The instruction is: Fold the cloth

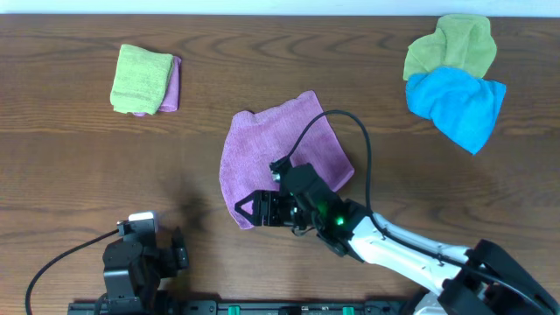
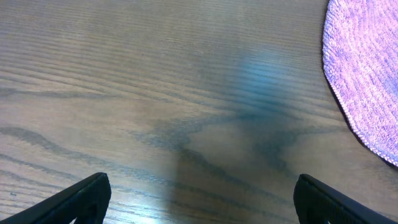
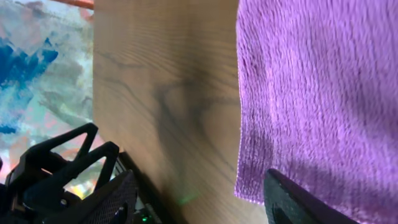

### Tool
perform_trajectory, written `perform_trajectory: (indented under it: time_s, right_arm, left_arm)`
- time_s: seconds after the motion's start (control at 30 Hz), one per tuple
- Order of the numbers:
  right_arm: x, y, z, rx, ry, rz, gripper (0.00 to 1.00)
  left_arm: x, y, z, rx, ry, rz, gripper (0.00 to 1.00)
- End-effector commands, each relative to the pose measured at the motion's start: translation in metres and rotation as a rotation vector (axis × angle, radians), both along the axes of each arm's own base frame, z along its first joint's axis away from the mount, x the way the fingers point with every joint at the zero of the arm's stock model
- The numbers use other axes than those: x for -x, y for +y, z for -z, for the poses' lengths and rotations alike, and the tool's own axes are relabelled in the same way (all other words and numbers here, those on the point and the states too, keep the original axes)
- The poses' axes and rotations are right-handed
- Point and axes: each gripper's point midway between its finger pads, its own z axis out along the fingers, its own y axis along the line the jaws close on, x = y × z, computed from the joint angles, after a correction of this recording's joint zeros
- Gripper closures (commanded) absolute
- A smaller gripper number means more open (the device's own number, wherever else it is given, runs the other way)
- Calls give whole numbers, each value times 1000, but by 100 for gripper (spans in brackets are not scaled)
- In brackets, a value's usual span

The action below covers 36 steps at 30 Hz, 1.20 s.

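We find the purple cloth lying unfolded and rumpled mid-table. The right gripper hovers above the cloth's near-left corner. Its fingers are spread wide, with the cloth's edge below them and nothing pinched. The left gripper is at the near-left of the table over bare wood. Its jaws are also spread and hold nothing. Its view shows the cloth's edge to the right. A folded green-and-pink stack lies far left. A green cloth and a blue cloth lie far right.
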Motion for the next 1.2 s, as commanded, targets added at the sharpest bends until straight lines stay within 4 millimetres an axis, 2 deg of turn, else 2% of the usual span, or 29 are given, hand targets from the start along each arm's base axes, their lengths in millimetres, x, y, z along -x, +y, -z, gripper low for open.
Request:
perform_trajectory:
  time_s: [0.0,0.17,0.3,0.4,0.47,0.53,0.63,0.7,0.8,0.87,1.03,1.17]
  right_arm:
    - [-13,-6,-19,-9,-146,-35,35]
    - [-41,-31,-34,9,-257,3,36]
    - [-64,-75,-32,98,-273,87,36]
    - [-75,-101,-36,145,-288,149,36]
    - [-81,-115,-38,170,-296,188,36]
    - [-86,-131,-38,203,-297,231,35]
    - [-88,-139,-35,221,-283,250,35]
    - [-90,-146,-31,243,-274,269,35]
    - [-92,-155,-26,284,-265,292,35]
    - [-94,-165,-24,329,-253,317,35]
    - [-99,-191,-27,428,-221,359,34]
    - [-104,-202,-32,440,-200,389,34]
  left_arm:
    - [2,2,5,-16,16,-3,5]
    - [-6,-4,-3,18,-29,15,5]
    - [-18,-32,-25,141,-119,127,5]
    - [-19,-40,-38,221,-106,121,5]
    - [-21,-44,-47,248,-74,128,5]
    - [-29,-47,-65,285,7,118,5]
    - [-43,-53,-78,352,144,98,5]
    - [-52,-64,-85,419,254,121,5]
    - [-73,-93,-97,585,342,217,5]
    - [-81,-104,-90,692,410,201,5]
    - [-88,-107,-48,842,650,-35,5]
    - [-92,-119,-28,934,759,-46,5]
